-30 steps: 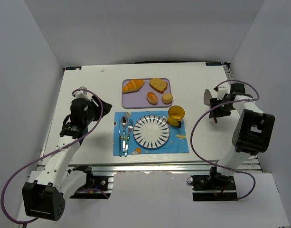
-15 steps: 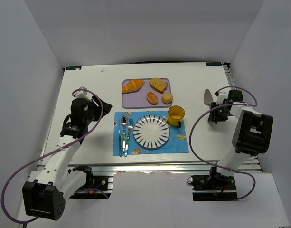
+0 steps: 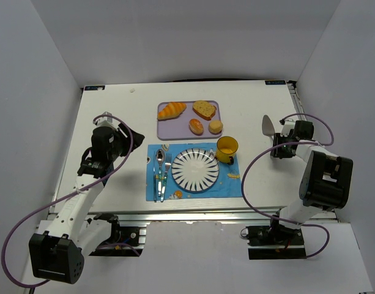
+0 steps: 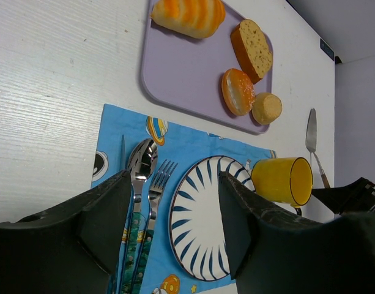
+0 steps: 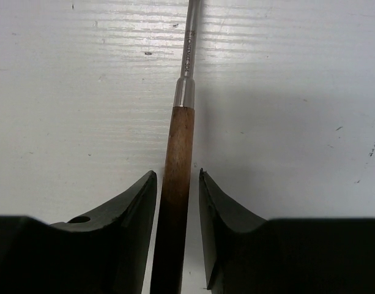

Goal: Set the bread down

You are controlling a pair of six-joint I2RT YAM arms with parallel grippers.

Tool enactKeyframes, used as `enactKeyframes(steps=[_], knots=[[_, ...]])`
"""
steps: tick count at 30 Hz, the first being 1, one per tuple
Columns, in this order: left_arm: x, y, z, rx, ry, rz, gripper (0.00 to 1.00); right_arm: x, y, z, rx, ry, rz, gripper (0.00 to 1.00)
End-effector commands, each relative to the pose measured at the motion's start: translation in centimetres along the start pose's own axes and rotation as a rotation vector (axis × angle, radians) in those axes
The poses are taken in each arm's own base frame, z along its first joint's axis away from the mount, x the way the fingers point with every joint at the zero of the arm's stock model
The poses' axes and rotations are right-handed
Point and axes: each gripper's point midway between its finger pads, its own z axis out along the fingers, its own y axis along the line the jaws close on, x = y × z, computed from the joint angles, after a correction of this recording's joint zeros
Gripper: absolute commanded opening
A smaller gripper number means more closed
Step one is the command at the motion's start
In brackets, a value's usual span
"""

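The bread, a golden-orange croissant [image 3: 171, 110], lies at the back left of a lilac tray [image 3: 175, 127]; it also shows in the left wrist view [image 4: 188, 15] on the tray [image 4: 175, 67]. My left gripper [image 3: 123, 138] is open and empty, held above the table left of the placemat, well short of the croissant; its jaws [image 4: 175, 184] frame the plate. My right gripper [image 3: 278, 150] is far right, low over the table. Its jaws [image 5: 177, 174] straddle the wooden handle [image 5: 178, 153] of a metal server, with a thin gap showing on the right side.
A bread slice [image 3: 204, 109] and two small rolls [image 3: 196, 126] share the tray. A blue placemat [image 3: 230, 184] holds a striped plate [image 3: 195, 169], a yellow mug [image 3: 227, 148], and a spoon and fork [image 3: 163, 171]. The server's blade [image 3: 268, 125] lies right of the mug.
My right gripper has sunk slightly at the server's handle. The left arm and the bread have not moved.
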Motion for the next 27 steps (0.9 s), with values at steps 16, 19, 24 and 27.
enactKeyframes(steps=[16,19,24,27], knots=[[0.16,0.06,-0.17,0.003,-0.006,-0.001,0.69,-2.3,-0.92,-0.64,0.048,-0.094,-0.027,0.34],[0.14,0.02,-0.17,0.005,-0.006,-0.001,0.69,-2.03,-0.88,-0.59,0.048,-0.093,-0.028,0.34],[0.25,0.02,-0.15,0.005,-0.001,0.001,0.69,-1.77,-0.92,-0.59,0.054,-0.091,-0.026,0.34],[0.22,0.05,-0.17,0.005,-0.004,0.001,0.68,-1.86,-0.92,-0.66,0.053,-0.094,-0.033,0.29]])
